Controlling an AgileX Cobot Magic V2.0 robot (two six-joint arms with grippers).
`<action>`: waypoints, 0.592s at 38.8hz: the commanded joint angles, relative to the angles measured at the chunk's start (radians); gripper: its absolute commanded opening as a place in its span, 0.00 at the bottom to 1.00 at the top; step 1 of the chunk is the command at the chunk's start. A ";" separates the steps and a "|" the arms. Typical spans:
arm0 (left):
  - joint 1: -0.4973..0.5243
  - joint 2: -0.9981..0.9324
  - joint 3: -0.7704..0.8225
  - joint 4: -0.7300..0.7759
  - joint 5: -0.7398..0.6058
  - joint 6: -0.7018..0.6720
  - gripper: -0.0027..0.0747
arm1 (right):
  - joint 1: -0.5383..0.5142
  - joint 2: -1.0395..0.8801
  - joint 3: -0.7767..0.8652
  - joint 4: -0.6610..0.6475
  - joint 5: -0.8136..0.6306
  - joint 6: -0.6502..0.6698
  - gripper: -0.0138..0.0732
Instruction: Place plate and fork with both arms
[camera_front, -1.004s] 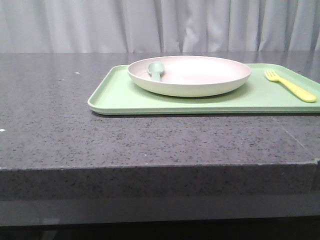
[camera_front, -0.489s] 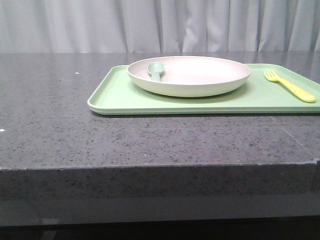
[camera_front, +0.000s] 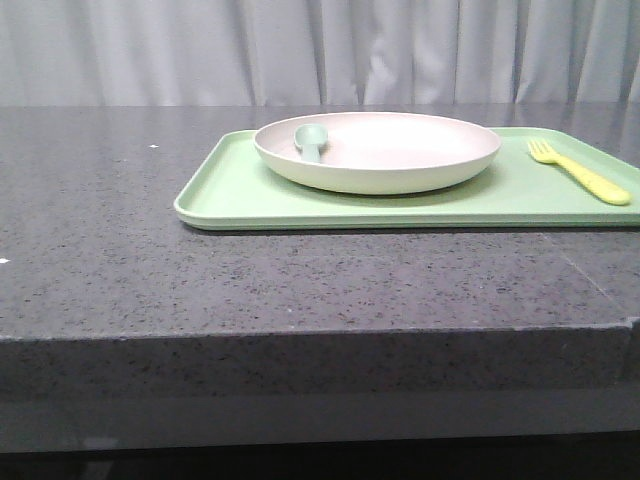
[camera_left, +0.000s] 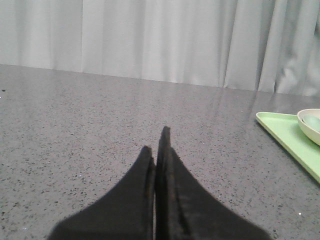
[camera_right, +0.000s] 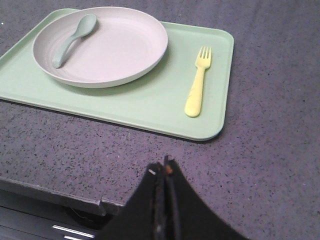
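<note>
The cream plate sits on a light-green tray at the table's right; it also shows in the right wrist view. A grey-green spoon lies in the plate. The pale-yellow fork lies on the tray to the right of the plate, also seen in the right wrist view. My left gripper is shut and empty over bare table, left of the tray. My right gripper is shut and empty near the table's front edge, short of the tray. Neither arm shows in the front view.
The tray's edge and the plate's rim show at the side of the left wrist view. The dark speckled tabletop ends in a front edge. A grey curtain hangs behind.
</note>
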 joint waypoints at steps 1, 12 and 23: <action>-0.007 -0.025 0.004 -0.049 -0.090 0.049 0.01 | -0.001 0.006 -0.022 -0.006 -0.072 -0.010 0.04; -0.007 -0.025 0.004 -0.070 -0.090 0.081 0.01 | -0.001 0.006 -0.022 -0.006 -0.072 -0.010 0.04; -0.007 -0.025 0.004 -0.070 -0.090 0.081 0.01 | -0.001 0.006 -0.022 -0.006 -0.072 -0.010 0.04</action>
